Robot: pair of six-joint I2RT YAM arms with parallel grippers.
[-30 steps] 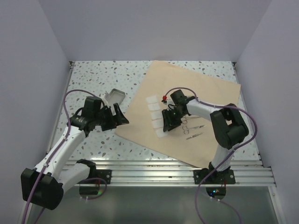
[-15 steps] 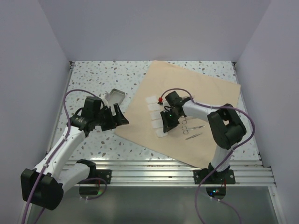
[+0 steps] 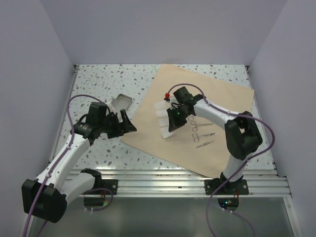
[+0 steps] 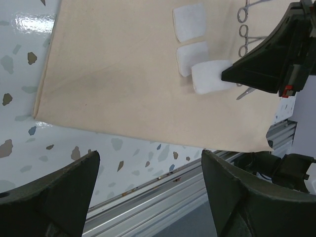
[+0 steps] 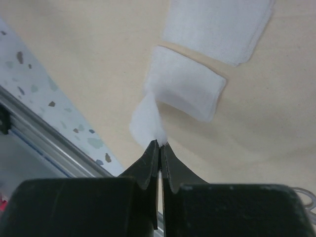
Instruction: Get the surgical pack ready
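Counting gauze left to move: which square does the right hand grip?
The end gauze square nearest the rail, pinched up off the wrap sheet; the others lie flat.

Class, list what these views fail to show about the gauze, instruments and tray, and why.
1. Count of gauze squares: top view, the right gripper covers part of the row.
2. Type of instruments: too small in top view; cut by left wrist view's top edge.
3. Inside of the tray: too small in top view.
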